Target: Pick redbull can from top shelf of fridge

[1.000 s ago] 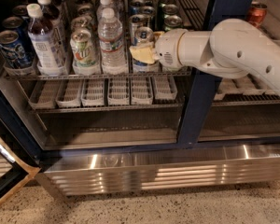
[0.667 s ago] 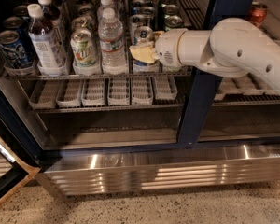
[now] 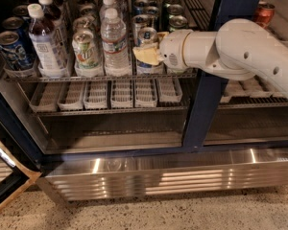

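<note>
Dim fridge point(image 3: 200, 110) interior; glare streaks on base panel point(image 3: 158, 177); claw point(image 3: 147, 54) brightly lit at top shelf point(image 3: 98, 77) front.

Pale-yellow gripper point(image 3: 148, 54) at the silver-and-blue redbull can point(image 3: 147, 34) in the dark-blue-framed fridge point(image 3: 202, 104).

Nothing printed was legible to me. My gripper point(image 3: 146, 54) sat at the front of the top shelf point(image 3: 101, 75), right against the redbull can point(image 3: 147, 34), and the printing on that can's silver-and-blue side was too small for me to read. The green-patterned can point(image 3: 86, 49) two lanes to its left carried a busy print, but I could make out no word of it. The water bottle point(image 3: 114, 42) between them wore a pale label band. The dark bottle point(image 3: 44, 44) further left had a white-and-blue label, and the dark-blue can point(image 3: 9, 49) at far left bore pale markings. All of these were illegible to me.
</note>
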Robot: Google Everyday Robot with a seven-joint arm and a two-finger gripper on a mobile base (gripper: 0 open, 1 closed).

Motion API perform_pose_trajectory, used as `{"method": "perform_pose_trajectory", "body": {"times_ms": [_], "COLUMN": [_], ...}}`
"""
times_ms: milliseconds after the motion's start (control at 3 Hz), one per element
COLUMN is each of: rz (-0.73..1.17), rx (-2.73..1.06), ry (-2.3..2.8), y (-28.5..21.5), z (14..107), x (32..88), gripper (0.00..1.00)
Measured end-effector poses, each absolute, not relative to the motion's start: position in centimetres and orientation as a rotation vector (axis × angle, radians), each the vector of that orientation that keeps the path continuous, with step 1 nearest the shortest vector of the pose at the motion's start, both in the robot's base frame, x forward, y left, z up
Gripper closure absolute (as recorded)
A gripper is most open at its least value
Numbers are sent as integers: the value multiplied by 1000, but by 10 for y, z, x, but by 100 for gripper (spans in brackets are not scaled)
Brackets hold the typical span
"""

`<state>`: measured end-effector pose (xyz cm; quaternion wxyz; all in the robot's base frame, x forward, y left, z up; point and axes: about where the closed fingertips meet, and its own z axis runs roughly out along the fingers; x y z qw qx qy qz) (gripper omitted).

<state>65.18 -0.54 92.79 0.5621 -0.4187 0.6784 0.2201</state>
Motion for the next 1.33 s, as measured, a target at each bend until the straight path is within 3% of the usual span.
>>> {"method": "perform_pose_trajectory", "body": {"times_ms": [1333], "rz": [522], "rx": [-989], "ry": [1597], "y": [-6], "z": [928], "x": [654], "gripper": [100]}}
